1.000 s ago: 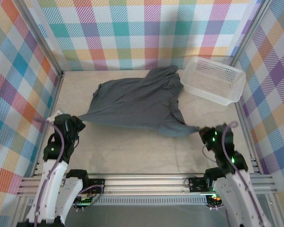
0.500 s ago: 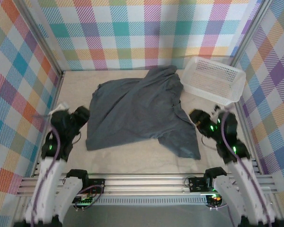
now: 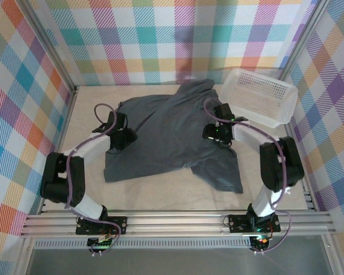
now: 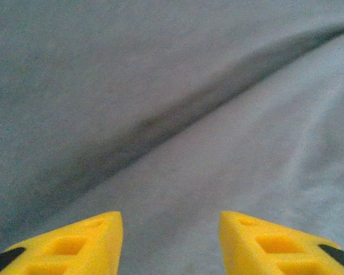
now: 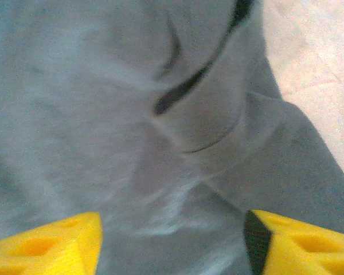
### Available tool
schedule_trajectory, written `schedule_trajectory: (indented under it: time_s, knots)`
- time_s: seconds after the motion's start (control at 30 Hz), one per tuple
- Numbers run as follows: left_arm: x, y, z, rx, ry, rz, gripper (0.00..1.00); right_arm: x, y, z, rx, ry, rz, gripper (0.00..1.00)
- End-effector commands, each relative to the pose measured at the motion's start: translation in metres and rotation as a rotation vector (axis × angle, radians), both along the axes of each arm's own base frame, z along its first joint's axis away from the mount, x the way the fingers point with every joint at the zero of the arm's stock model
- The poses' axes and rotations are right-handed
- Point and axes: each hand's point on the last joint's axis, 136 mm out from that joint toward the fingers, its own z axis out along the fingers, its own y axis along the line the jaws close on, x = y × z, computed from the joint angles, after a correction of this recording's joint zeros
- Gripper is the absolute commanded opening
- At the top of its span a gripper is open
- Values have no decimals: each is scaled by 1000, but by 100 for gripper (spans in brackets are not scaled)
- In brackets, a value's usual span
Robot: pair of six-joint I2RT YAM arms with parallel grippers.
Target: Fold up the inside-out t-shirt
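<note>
Three plaid walls (image 3: 160,34), beige tabletop (image 3: 160,195), grey t-shirt (image 3: 160,132)

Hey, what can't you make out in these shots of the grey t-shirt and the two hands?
- Whether the left hand or right hand touches the t-shirt: from above, the wrists cover their tips; wrist views are blurred.
- Seams telling inside from outside: too small from above, blurred close up.
- Cloth under both arms: hidden in the top view.
</note>
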Motion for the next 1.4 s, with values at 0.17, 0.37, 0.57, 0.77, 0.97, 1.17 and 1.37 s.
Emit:
schedule_trajectory:
  time_s: [0.17, 0.37, 0.57, 0.77, 0.97, 1.17, 1.37]
  knots:
    - [-28, 46, -54, 40, 202, 246, 18, 5, -57, -14, -171, -12, -195, 3]
    - [-29, 87, -34, 124, 156, 300, 13, -22, -106, 8, -177, -73, -386, 0]
    - [-6, 69, -19, 38, 48, 131, 25, -37, -111, -10, -32, -16, -422, 4]
    - [-3, 24, 24, -28, -169, -26, 43, -15, -17, 25, -23, -125, -45, 51]
    - [-25, -12, 65, 18, -333, -188, 61, 20, -15, 13, -221, -160, -54, 71]
    - [-45, -21, 65, 45, -351, -238, 72, 49, 0, 10, -222, -141, -31, 36]
    - [-60, 24, 64, 225, -259, -88, 64, 32, -78, 29, -373, -152, -286, 0]
